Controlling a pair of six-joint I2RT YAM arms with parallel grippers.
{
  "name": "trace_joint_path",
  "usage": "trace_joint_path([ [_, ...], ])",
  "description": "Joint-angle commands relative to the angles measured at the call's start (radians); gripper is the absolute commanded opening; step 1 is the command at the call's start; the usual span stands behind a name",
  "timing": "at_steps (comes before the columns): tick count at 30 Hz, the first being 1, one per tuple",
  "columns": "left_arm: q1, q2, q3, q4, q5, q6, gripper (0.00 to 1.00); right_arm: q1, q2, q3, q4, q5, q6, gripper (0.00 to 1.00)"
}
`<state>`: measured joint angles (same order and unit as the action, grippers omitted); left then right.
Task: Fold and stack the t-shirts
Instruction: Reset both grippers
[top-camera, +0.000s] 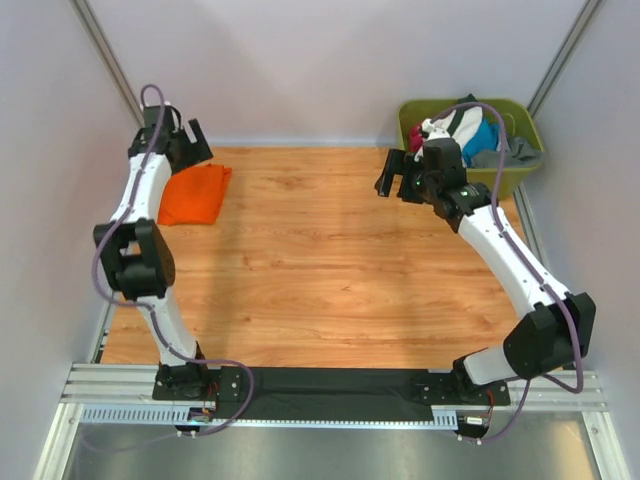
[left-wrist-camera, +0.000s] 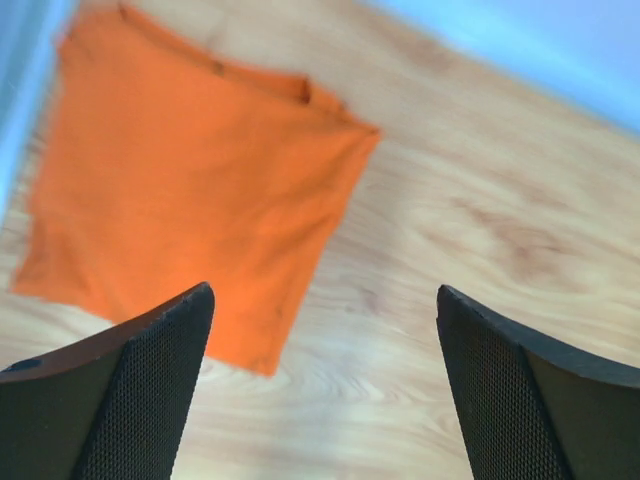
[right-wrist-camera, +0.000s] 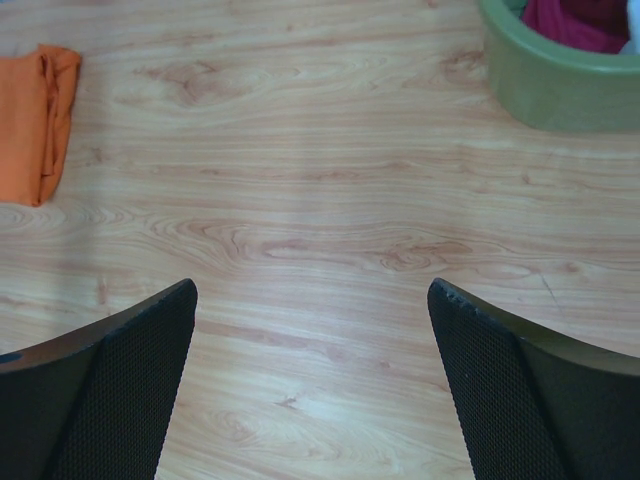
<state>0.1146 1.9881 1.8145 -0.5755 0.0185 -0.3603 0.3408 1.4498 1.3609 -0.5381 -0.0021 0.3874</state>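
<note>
Wooden table (top-camera: 320, 280) holds a folded orange t-shirt (top-camera: 195, 196) just beside the left gripper (left-wrist-camera: 322, 300), spread and empty; right gripper (right-wrist-camera: 311, 292), likewise spread, hangs well apart.

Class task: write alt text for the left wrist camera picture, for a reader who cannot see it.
A folded orange t-shirt lies flat on a wooden table, filling the upper left of the picture. The open left pincer hangs above the wood beside it, its two black fingers at the bottom edge, holding nothing.
</note>
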Motion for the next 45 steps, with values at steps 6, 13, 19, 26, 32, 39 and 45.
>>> trace_joint_path([
  [6, 0.002, -0.711, -0.234, -0.113, 0.115, -0.009, 0.99, 0.0, -0.355, -0.029, -0.06, 0.18, 0.001, 1.0],
  [13, 0.002, -1.13, -0.605, -0.205, 0.303, -0.071, 0.99, 0.0, -0.681, -0.397, -0.005, 0.316, 0.082, 1.0],
  [19, 0.0, -1.42, -0.855, -0.252, 0.268, -0.084, 0.99, 0.0, -0.937, -0.718, 0.009, 0.304, 0.201, 1.0],
  [26, 0.0, -1.503, -1.0, -0.221, 0.282, -0.151, 0.99, 0.0, -1.063, -0.836, 0.012, 0.344, 0.258, 1.0],
  [32, 0.0, -1.485, -1.02, -0.231, 0.265, -0.124, 0.99, 0.0, -0.993, -0.787, -0.049, 0.361, 0.268, 1.0],
  [39, 0.0, -1.494, -1.037, -0.225, 0.265, -0.124, 0.99, 0.0, -0.988, -0.755, -0.042, 0.332, 0.252, 1.0],
  [45, 0.0, -1.494, -1.035, -0.231, 0.23, -0.129, 0.99, -0.002, -0.985, -0.726, -0.059, 0.33, 0.229, 1.0],
])
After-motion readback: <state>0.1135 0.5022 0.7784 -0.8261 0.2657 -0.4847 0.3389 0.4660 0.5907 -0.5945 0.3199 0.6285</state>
